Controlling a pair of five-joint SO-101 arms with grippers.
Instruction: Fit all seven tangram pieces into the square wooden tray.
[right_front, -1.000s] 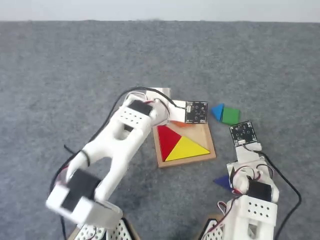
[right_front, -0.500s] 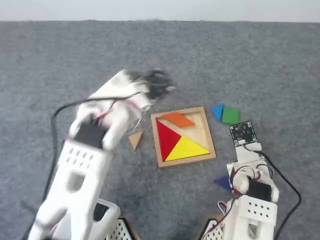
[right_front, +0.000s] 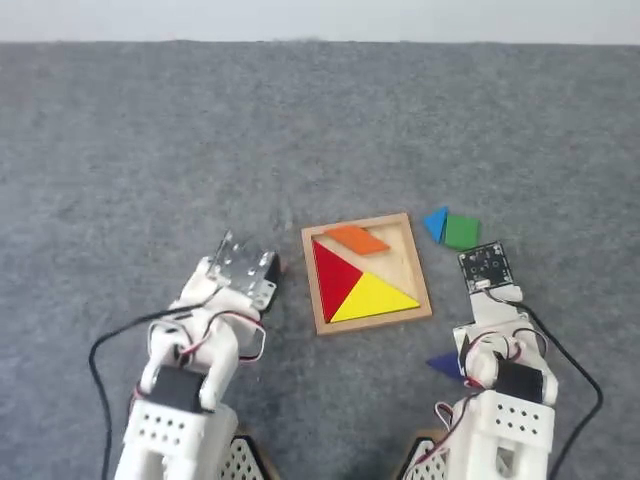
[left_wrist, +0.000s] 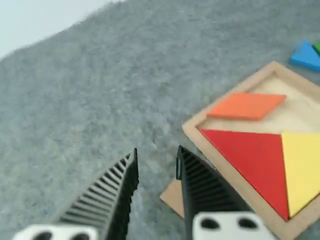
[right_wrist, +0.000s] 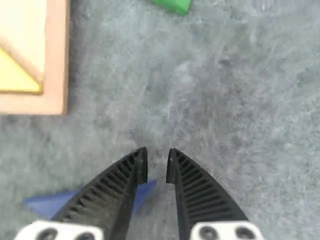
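I'd guess the light, stiff tan triangle (left_wrist: 172, 197) at the tray's (left_wrist: 192, 131) 9 o'clock needs edge pinching; left gripper (left_wrist: 156, 160) and right gripper (right_wrist: 157, 162) gape slightly, empty.

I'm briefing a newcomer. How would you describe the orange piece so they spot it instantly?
Find the square wooden tray on the grey carpet. Along its far edge lies the orange piece, a parallelogram, unlike the red triangle and yellow triangle beside it.
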